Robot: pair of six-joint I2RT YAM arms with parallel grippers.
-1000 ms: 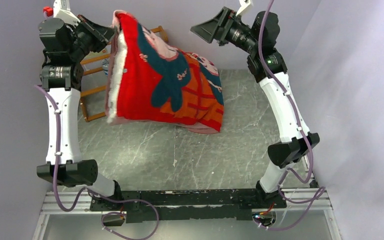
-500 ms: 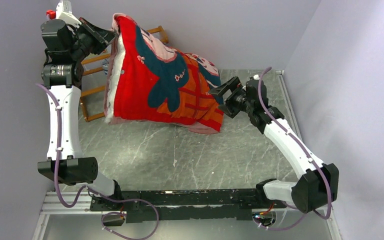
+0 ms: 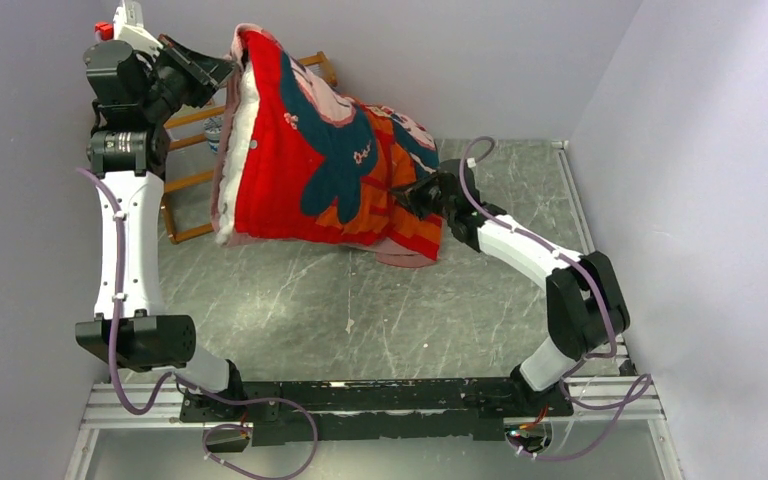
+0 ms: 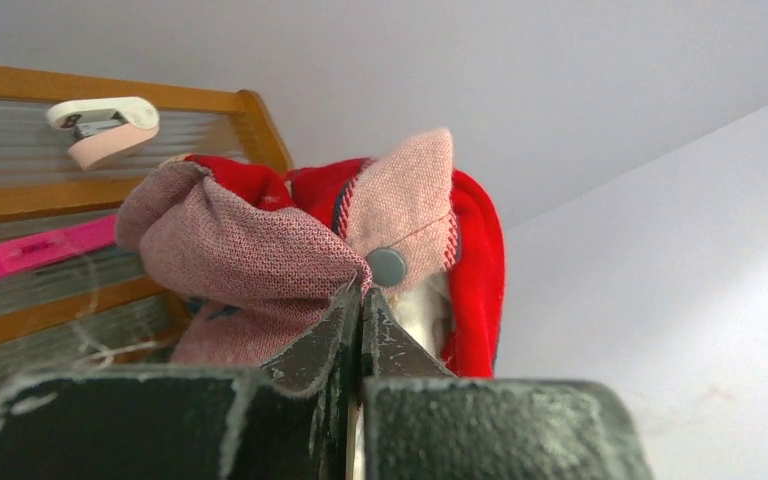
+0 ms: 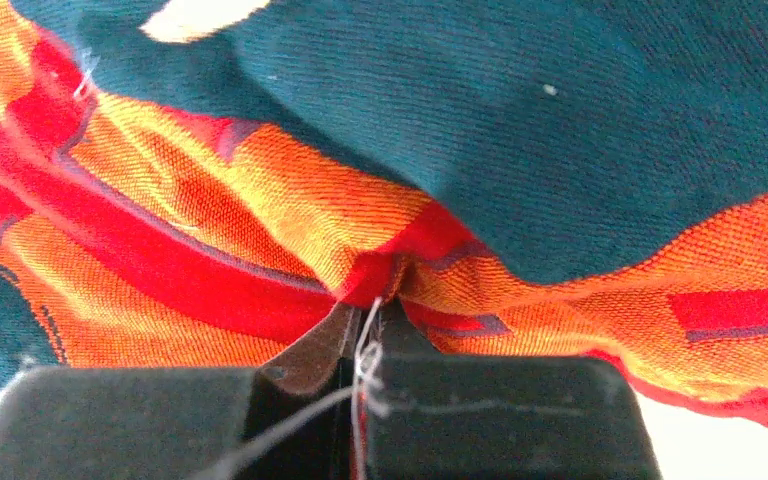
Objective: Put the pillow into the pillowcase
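With left gripper (image 3: 222, 70) clenched on the raised mouth of the red cartoon-printed fabric pillowcase (image 3: 320, 170), right gripper (image 3: 410, 195) pinching its lower patterned face, pull gently apart (plump white pillow (image 3: 245, 120) inside, edge showing) without tearing.

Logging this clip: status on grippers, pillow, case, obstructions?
Left gripper shut on case rim, held high. Right gripper shut on case's lower side. Pillow mostly inside, white edge showing. Wooden rack behind, not blocking.

The red cloth pillowcase (image 3: 300, 190) looked coarsely woven and matt, its pink reverse grainier. The white fabric pillow (image 3: 243, 115) looked soft. My left hand (image 4: 361, 305) was scuffed matt black.
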